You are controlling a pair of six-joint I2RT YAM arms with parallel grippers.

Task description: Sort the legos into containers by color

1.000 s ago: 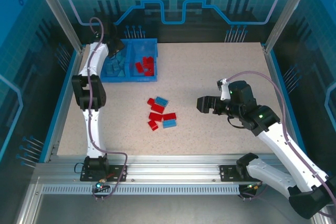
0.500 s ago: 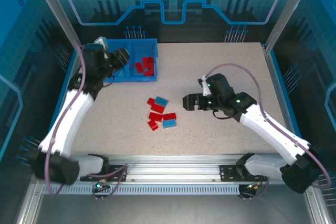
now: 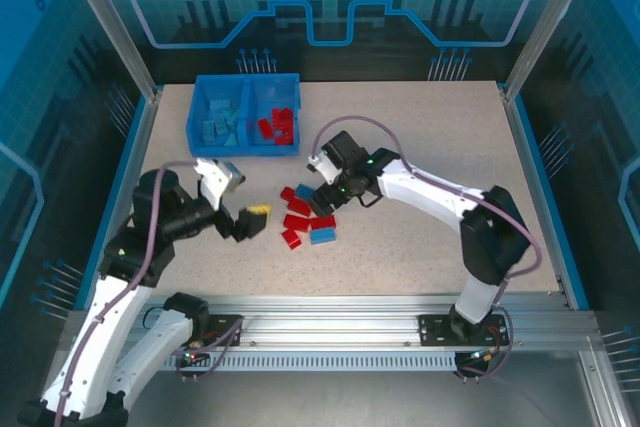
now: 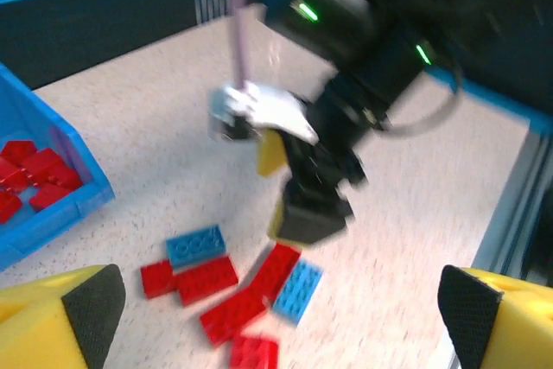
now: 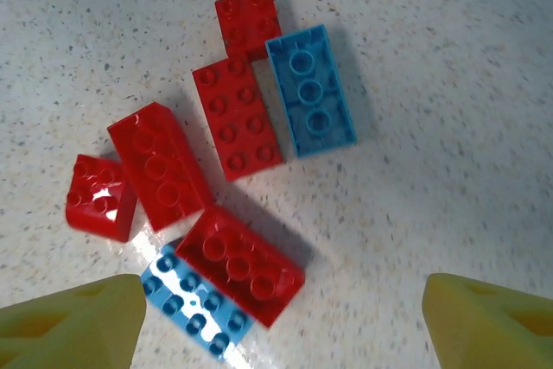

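Several loose red and light blue legos (image 3: 300, 219) lie clustered mid-table. The blue bin (image 3: 198, 107) stands at the back left; its left container holds light blue bricks (image 3: 220, 128), its right container red ones (image 3: 278, 125). My left gripper (image 3: 252, 219) is open, high, just left of the cluster; in its wrist view (image 4: 276, 321) the bricks (image 4: 226, 291) lie ahead between the yellow fingers (image 4: 60, 317). My right gripper (image 3: 325, 197) hovers open over the cluster. In the right wrist view (image 5: 281, 326) a red brick (image 5: 242, 265) rests partly on a blue one (image 5: 194, 308).
Bare speckled table surrounds the cluster on the right and front. In the left wrist view the right arm's black gripper (image 4: 315, 205) hangs right over the bricks, and the bin's corner (image 4: 78, 187) sits at the left. Blue side rails (image 3: 530, 177) bound the table.
The left arm swung from the bin up to above the table left of the cluster and its gripper opened. The right arm moved left over the cluster.
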